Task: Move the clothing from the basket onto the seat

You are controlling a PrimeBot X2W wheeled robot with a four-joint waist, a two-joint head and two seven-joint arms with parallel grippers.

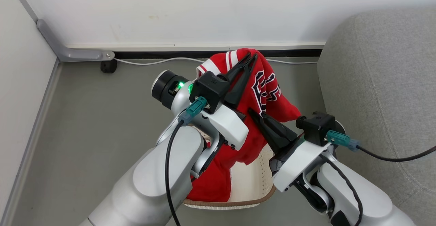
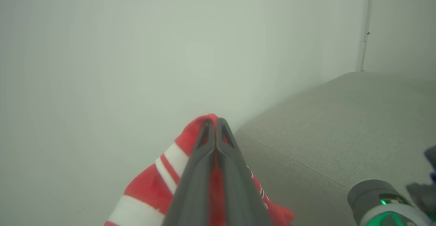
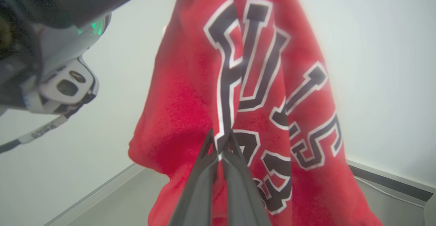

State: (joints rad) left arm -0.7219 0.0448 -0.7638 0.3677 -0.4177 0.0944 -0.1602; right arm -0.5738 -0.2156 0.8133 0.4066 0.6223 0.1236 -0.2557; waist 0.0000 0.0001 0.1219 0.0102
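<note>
Two hands grip one red garment. In the head view, the left hand point(image 1: 251, 58) is pinched shut on the top fold of the clothing point(image 1: 264, 74). The cloth is raised above the basket point(image 1: 252, 180) at 6 o'clock, with its lower end hanging inside. The right hand point(image 1: 253, 112) is closed on the cloth at 6 o'clock from the left one. The seat point(image 1: 381, 83) lies at 3 o'clock.

In the left wrist view, the left hand point(image 2: 215, 122) clamps striped clothing point(image 2: 146, 188), with the seat point(image 2: 323, 134) at 3 o'clock.

In the right wrist view, the right hand point(image 3: 221, 140) nips the lettered clothing point(image 3: 185, 83), which hangs from 12 o'clock.
</note>
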